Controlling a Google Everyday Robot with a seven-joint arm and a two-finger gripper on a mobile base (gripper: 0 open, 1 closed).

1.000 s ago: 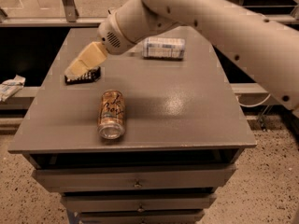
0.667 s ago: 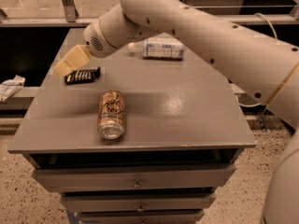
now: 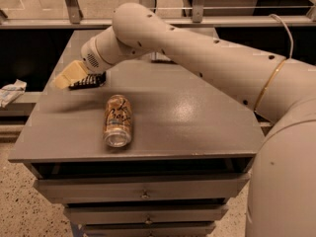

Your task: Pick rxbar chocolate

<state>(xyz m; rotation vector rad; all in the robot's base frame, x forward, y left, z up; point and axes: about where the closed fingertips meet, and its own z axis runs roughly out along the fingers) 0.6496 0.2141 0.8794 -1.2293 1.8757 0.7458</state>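
1. The grey worktop point(image 3: 197, 127) sits on a cabinet with drawers point(image 3: 143, 187) below its front edge.
2. The rxbar chocolate point(image 3: 89, 80) lies flat near the worktop's left edge, towards the rear left corner. Its black wrapper shows rows of pale lettering.
3. The robot's arm point(image 3: 197, 58) reaches in from the right, crossing the rear half of the worktop.
4. The hand point(image 3: 64, 78) is at the left edge, right by the bar's left end and angled down towards the surface. It is wide open, but I cannot tell whether it touches the bar.
5. An orange-tan can point(image 3: 117, 120) lies on its side between the bar and the front edge, one end facing the front and apart from the bar.
6. A crumpled white wrapper point(image 3: 11, 92) lies off the worktop, beyond its left edge.
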